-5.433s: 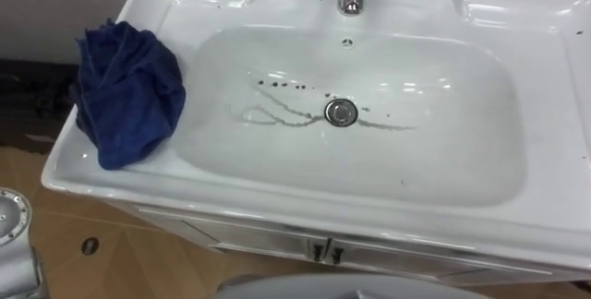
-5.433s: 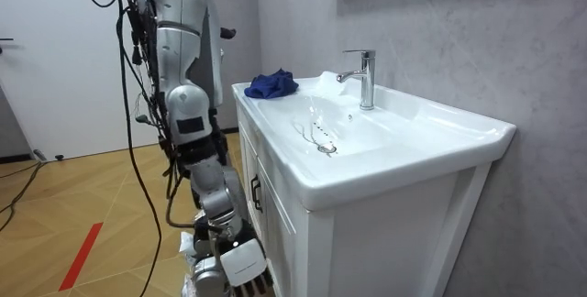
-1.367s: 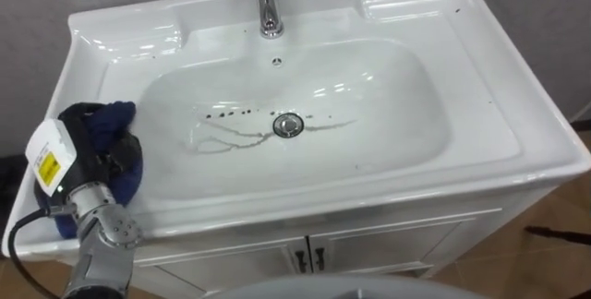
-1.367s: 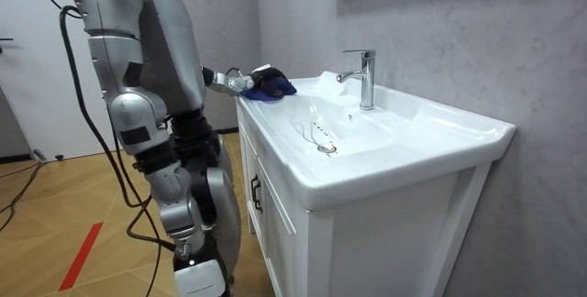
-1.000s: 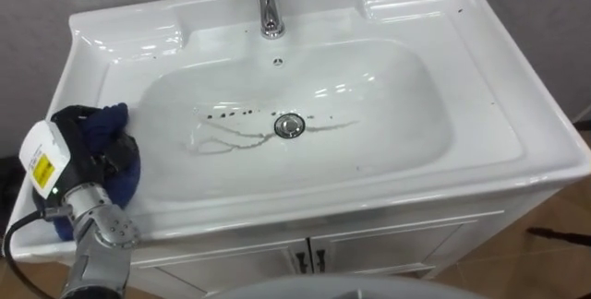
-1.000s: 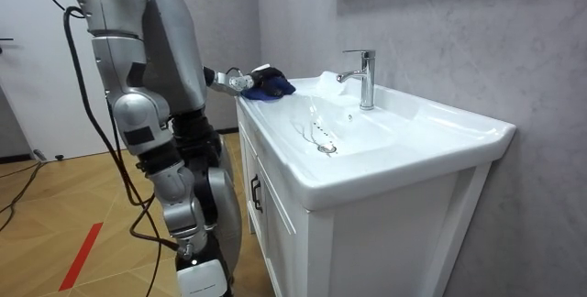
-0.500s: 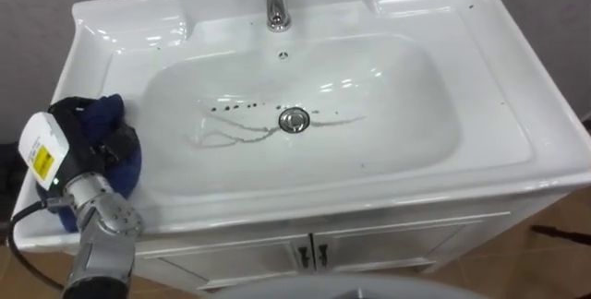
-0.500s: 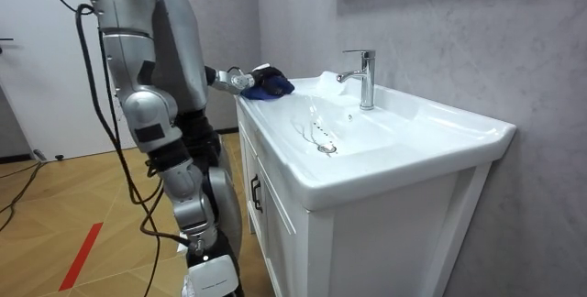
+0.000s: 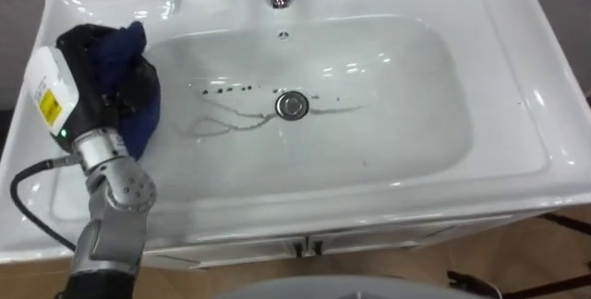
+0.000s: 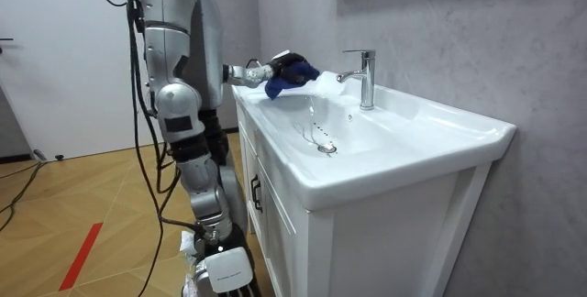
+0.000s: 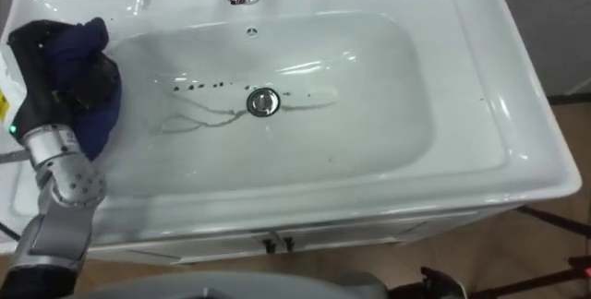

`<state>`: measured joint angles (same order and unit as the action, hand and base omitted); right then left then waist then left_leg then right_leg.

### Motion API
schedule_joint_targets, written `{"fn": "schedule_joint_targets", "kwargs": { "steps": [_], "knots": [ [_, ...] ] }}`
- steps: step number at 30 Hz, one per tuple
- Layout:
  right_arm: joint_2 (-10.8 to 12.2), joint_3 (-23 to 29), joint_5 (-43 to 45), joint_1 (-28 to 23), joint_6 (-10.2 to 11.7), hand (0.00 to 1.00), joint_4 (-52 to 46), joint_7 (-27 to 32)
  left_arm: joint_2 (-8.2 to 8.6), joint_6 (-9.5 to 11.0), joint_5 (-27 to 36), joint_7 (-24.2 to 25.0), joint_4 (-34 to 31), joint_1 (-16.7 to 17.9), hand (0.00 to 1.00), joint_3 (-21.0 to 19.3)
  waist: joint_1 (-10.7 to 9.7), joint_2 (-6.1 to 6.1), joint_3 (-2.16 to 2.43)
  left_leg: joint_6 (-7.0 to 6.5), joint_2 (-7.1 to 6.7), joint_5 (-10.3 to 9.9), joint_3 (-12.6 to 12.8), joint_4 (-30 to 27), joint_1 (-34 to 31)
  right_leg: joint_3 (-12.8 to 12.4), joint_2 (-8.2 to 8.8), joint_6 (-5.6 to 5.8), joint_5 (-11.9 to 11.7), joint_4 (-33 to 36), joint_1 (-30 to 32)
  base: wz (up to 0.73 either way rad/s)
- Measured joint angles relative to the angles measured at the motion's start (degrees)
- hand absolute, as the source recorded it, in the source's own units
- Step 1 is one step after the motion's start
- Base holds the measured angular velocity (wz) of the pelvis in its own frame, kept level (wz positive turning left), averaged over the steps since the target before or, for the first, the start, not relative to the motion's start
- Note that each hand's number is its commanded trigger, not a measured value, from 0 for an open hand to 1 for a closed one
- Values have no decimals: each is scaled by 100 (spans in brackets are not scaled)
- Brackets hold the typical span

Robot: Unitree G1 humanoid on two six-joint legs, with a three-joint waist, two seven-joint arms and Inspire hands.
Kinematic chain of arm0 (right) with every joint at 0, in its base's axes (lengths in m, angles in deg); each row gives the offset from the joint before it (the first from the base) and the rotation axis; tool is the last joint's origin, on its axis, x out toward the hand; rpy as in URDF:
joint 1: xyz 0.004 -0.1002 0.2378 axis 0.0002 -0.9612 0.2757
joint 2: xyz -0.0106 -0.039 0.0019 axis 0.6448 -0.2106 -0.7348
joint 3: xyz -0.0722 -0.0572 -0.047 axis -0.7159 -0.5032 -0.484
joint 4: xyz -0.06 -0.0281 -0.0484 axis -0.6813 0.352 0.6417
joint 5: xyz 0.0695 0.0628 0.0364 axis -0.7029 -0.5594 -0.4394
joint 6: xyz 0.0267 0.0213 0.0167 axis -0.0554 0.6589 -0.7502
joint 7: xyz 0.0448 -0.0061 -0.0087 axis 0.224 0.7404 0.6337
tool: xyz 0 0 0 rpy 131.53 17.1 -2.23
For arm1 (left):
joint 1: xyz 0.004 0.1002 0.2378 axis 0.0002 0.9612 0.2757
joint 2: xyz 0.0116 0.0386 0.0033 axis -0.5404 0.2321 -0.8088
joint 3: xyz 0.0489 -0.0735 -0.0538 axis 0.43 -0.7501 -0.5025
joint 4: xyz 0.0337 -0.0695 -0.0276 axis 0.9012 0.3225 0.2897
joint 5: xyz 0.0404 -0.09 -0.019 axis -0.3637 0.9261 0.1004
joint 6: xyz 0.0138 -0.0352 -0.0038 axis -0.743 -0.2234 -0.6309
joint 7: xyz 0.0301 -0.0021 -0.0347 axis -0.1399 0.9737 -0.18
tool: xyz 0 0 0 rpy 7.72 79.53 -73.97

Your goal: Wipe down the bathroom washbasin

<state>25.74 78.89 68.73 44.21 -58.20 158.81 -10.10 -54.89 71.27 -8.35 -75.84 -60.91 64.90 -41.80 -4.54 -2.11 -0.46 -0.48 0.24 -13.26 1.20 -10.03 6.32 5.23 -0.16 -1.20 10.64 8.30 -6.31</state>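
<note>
white streaked basin (image 9: 499, 105), cloth (image 9: 140, 119) in hand (image 9: 88, 77)

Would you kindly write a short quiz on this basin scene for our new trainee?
1. Which thing does the left robot hand grip? A) blue cloth B) sponge C) brush
2. True or false: the cloth covers the drain.
3. Short answer: what inside the basin shows that wiping is not yet done?
Key: 1: A. 2: false, the cloth is at the basin's left edge. 3: dark streaks and specks near the drain.
</note>
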Motion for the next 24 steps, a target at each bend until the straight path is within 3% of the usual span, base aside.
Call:
{"fn": "schedule_joint_targets", "kwargs": {
  "steps": [9,14,18,22,23,24],
  "knots": [
    [-13,-191,-294,-52,150,0,47,-24,-10,91,-177,31,-346,-105,100,431,-67,-8,1,0,9,0,6,64,130,-12,-8,0,0,-79,-153,-2],
    [-14,-190,-293,-11,188,0,83,-118,-55,103,-605,167,-346,-107,100,502,-158,2,-3,0,1,0,20,64,151,-34,-7,0,0,-76,-160,0],
    [-23,-210,-227,11,188,0,126,-214,-87,110,-638,206,-331,-103,100,713,-150,52,-33,0,1,0,22,69,201,-66,8,0,0,-56,-182,-1],
    [-24,-211,-233,35,188,0,126,-251,-98,115,-639,232,-312,-59,100,1014,-145,67,-36,-1,6,1,-7,87,240,-58,2,0,0,-14,-180,0],
    [-26,-206,-227,34,188,0,133,-244,-93,142,-641,254,-202,-51,100,1101,-127,50,-35,-17,80,14,-80,97,306,-29,-13,-7,8,179,-111,-25],
    [-40,-192,-239,1,206,0,134,-205,-80,185,-641,267,-4,-39,100,1122,-124,-93,-77,-47,217,44,-452,186,437,10,-181,-36,196,621,189,-34]
  ]
}}
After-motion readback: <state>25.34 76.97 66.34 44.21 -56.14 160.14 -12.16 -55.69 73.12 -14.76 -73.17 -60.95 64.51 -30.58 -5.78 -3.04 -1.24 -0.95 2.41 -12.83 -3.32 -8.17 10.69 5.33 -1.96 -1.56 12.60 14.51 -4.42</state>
